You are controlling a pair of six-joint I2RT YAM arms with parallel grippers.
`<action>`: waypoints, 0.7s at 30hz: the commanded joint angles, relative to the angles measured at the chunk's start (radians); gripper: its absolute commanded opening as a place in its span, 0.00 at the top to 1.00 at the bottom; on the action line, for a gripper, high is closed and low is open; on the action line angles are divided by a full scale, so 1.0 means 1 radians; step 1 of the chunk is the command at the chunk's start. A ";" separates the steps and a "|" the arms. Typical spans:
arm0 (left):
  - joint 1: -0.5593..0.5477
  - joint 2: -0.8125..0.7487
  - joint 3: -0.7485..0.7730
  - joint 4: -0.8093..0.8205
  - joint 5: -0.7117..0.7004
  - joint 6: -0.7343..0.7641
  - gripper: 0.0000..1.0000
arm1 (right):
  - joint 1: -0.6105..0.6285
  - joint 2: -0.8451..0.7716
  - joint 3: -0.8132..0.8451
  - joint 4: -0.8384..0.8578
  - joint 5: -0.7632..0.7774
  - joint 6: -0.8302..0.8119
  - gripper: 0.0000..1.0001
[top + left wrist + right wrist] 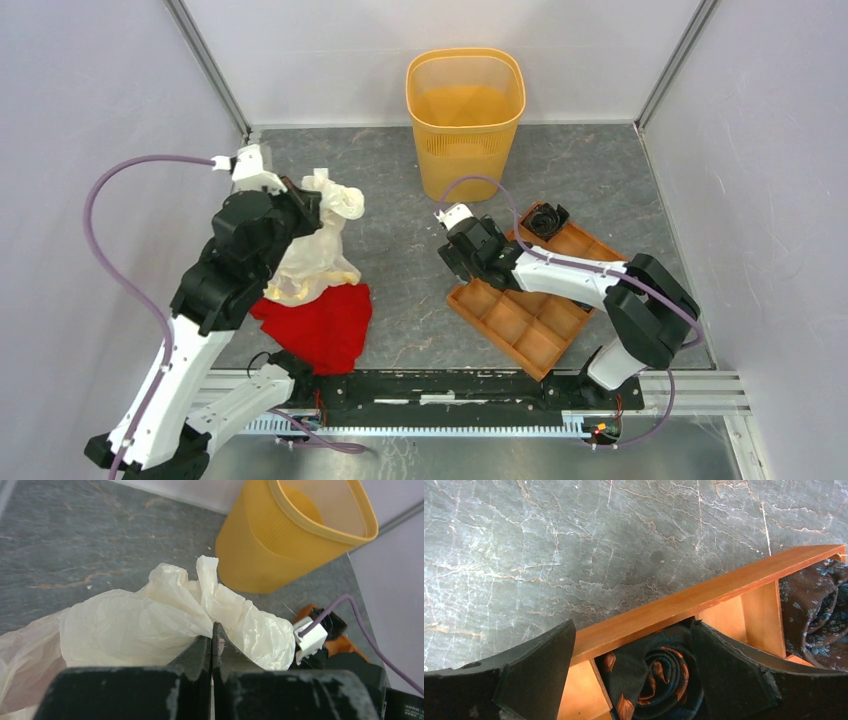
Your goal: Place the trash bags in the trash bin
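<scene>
The cream-white trash bag point(318, 252) hangs crumpled from my left gripper point(300, 205), its lower end resting on the table at the left. In the left wrist view the jaws point(212, 632) are pressed together on a fold of the bag point(140, 625). The orange-yellow trash bin point(465, 110) stands upright at the back centre, apart from the bag, and also shows in the left wrist view point(280, 545). My right gripper point(466, 268) is open, low over the tray's near-left corner; its jaws point(631, 630) straddle a rolled dark tie point(659, 675).
A red cloth point(322, 325) lies under the bag's lower end. An orange-brown compartment tray point(530, 320) sits at the right with another rolled dark tie point(547, 218) in its far corner. Grey walls enclose the table on three sides.
</scene>
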 commanded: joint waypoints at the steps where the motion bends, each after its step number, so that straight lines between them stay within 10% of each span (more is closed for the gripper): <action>1: 0.000 0.051 0.040 0.075 0.141 -0.019 0.98 | 0.004 -0.077 0.042 -0.063 -0.024 -0.027 0.09; 11: 0.000 0.162 0.041 0.127 0.211 -0.132 0.98 | 0.313 -0.227 0.060 0.340 -0.386 -0.157 0.08; 21: 0.000 0.188 0.070 0.137 0.248 -0.206 0.98 | 0.498 0.018 0.159 0.768 -0.336 -0.250 0.13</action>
